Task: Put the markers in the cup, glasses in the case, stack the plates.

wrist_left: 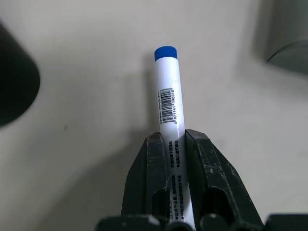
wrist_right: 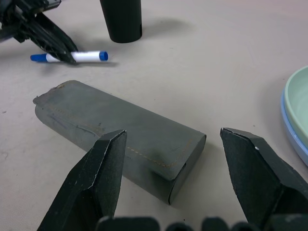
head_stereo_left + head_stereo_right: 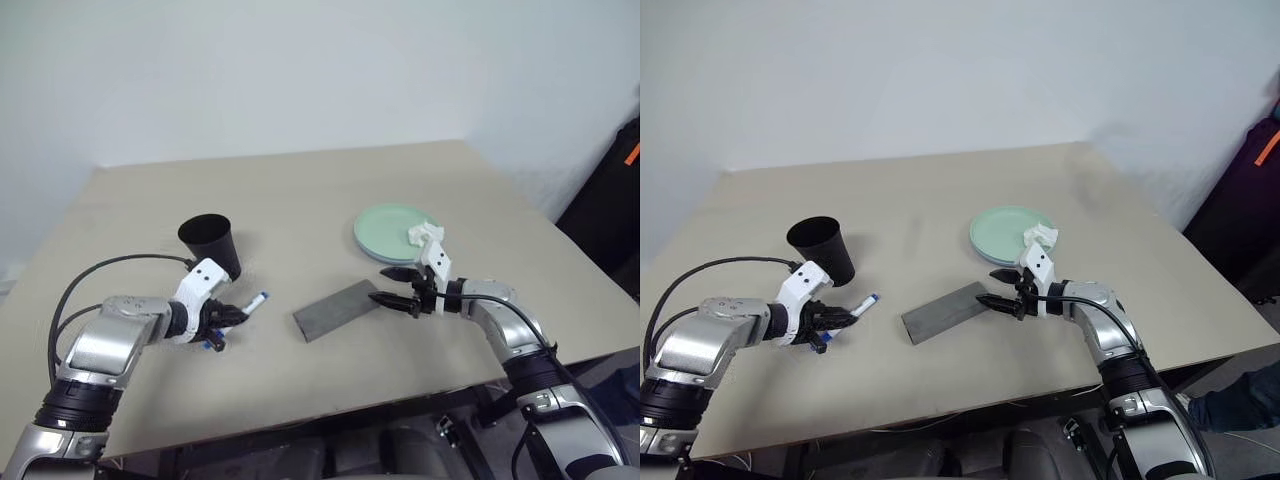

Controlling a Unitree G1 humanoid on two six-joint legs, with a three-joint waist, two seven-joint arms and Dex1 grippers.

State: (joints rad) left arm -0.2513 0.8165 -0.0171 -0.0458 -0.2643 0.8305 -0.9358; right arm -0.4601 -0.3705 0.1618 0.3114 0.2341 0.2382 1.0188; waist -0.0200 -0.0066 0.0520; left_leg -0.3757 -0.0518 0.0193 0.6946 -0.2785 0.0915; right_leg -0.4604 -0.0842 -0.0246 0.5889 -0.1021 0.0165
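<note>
- Marker (image 1: pixel 168 115), white barrel, blue cap, lies on table (image 3: pixel 300 190) near front-left edge, just beside cup (image 3: pixel 212 243).
- Left gripper (image 3: pixel 228 318) clenched on marker; left wrist view shows both black fingers (image 1: pixel 156 178) pressed against barrel, butt end sticking out past the tips.
- Cup black, upright, left part of table, apart from marker.
- Case (image 2: pixel 120 137) grey, lid closed, lies flat and slanted near middle of front edge, between the two grippers.
- Right gripper (image 3: pixel 388 286) released, jaws wide apart, holding nothing; tips just beside case's right end, level with it.
- Plates (image 3: pixel 392 231) stacked, mint green on light blue, right of centre, behind right gripper.
- Small crumpled white paper (image 3: pixel 425 235) sits on right rim of top plate.
- Glasses: cannot tell where.
</note>
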